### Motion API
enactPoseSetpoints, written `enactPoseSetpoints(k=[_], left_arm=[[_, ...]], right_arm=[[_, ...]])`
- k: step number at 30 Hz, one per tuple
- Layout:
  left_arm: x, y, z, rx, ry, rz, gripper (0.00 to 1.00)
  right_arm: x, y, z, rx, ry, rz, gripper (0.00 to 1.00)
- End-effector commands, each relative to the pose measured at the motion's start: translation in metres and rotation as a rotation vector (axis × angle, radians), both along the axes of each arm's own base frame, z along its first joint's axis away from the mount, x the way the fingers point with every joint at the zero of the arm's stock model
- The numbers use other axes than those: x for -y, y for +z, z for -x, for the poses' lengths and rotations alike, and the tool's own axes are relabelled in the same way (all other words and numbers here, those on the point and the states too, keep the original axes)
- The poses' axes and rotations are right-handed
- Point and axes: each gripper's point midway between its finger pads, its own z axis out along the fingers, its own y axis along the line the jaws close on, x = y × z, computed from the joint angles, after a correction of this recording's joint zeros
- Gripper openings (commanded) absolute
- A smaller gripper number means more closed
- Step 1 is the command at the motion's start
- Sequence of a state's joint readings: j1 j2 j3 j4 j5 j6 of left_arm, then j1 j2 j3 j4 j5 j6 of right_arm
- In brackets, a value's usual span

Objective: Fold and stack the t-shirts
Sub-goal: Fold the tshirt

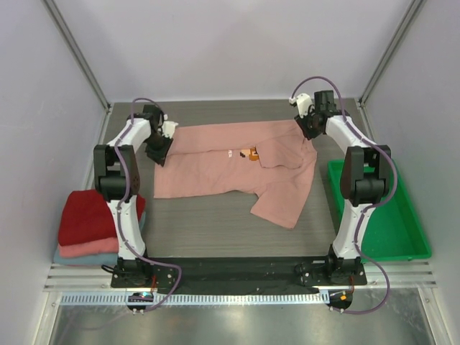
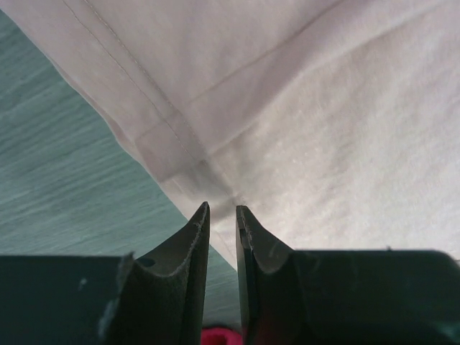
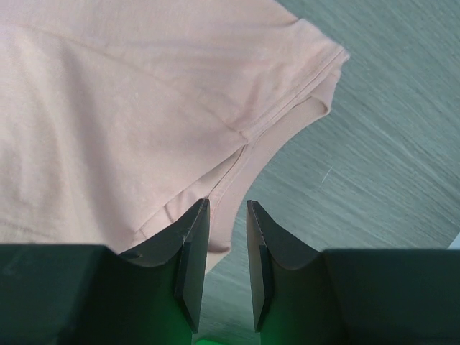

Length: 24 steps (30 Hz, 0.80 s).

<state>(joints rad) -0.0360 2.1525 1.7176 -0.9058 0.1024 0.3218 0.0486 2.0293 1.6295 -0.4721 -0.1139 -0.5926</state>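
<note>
A dusty-pink cotton t-shirt (image 1: 230, 169) with a small chest print lies spread, one sleeve folded in, on the grey wood-grain worktop (image 1: 215, 230) toward 12 o'clock. The left claw (image 1: 159, 152), jaws narrow, is over its edge at 9 o'clock. The right claw (image 1: 310, 131), a little wider, is above its edge at 2 o'clock. A stack of folded t-shirts (image 1: 90, 223), dark red on top, sits at 8 o'clock, and a green plastic tray (image 1: 392, 230) at 4 o'clock.

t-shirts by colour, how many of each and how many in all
dusty-pink tee: 1
dark red tee: 1
salmon tee: 1
light-blue tee: 1
total: 4
</note>
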Motion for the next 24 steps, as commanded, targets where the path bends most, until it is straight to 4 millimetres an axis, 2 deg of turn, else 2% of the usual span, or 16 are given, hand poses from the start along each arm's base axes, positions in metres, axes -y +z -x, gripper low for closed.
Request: enactPoseSetpoints(k=[1, 2, 3, 4, 5, 6, 7, 8, 10, 11, 14, 16, 17, 20, 22, 24], left_arm=[[0.0, 0.032, -0.005, 0.095, 0.009, 0.013, 0.22], [0.0, 0.038, -0.003, 0.103, 0.008, 0.011, 0.22], [-0.001, 0.044, 0.0, 0.108, -0.006, 0.009, 0.23], [0.001, 0.06, 0.006, 0.138, -0.021, 0.017, 0.24], [0.001, 0.064, 0.01, 0.144, -0.035, 0.016, 0.26], [0.0, 0.07, 0.015, 0.153, -0.045, 0.013, 0.27], [0.0, 0.077, 0.022, 0.165, -0.054, 0.015, 0.28], [0.0, 0.079, 0.026, 0.167, -0.054, 0.015, 0.29], [0.003, 0.081, 0.035, 0.152, -0.033, 0.034, 0.29], [0.004, 0.08, 0.037, 0.145, -0.024, 0.04, 0.29], [0.009, 0.077, 0.04, 0.128, 0.005, 0.071, 0.29], [0.011, 0.072, 0.045, 0.106, 0.014, 0.081, 0.3], [0.011, 0.07, 0.046, 0.098, 0.014, 0.082, 0.3], [0.008, 0.066, 0.051, 0.09, -0.001, 0.059, 0.34], [0.007, 0.065, 0.054, 0.085, -0.009, 0.052, 0.34], [0.006, 0.066, 0.056, 0.09, -0.01, 0.05, 0.34]], right_arm=[[-0.007, 0.042, 0.015, 0.057, 0.048, -0.012, 0.33], [-0.013, 0.034, 0.031, 0.016, 0.103, -0.03, 0.34], [-0.017, 0.048, 0.045, 0.031, 0.175, -0.022, 0.33], [-0.022, 0.045, 0.069, -0.015, 0.228, -0.03, 0.33], [-0.033, 0.028, 0.099, -0.082, 0.305, -0.074, 0.34], [-0.039, 0.025, 0.119, -0.106, 0.361, -0.071, 0.34], [-0.041, 0.04, 0.139, -0.073, 0.427, -0.043, 0.34], [-0.045, 0.019, 0.168, -0.135, 0.468, -0.045, 0.34], [-0.055, 0.024, 0.201, -0.104, 0.586, -0.002, 0.34], [-0.056, 0.006, 0.224, -0.143, 0.62, 0.004, 0.35], [-0.066, -0.008, 0.26, -0.118, 0.737, 0.044, 0.35], [-0.077, -0.008, 0.272, -0.062, 0.822, 0.083, 0.36], [-0.079, -0.02, 0.287, -0.082, 0.861, 0.087, 0.36], [-0.086, -0.033, 0.311, -0.034, 0.995, 0.136, 0.4], [-0.087, -0.046, 0.324, -0.036, 1.05, 0.157, 0.42], [-0.089, -0.048, 0.325, -0.01, 1.074, 0.168, 0.43]])
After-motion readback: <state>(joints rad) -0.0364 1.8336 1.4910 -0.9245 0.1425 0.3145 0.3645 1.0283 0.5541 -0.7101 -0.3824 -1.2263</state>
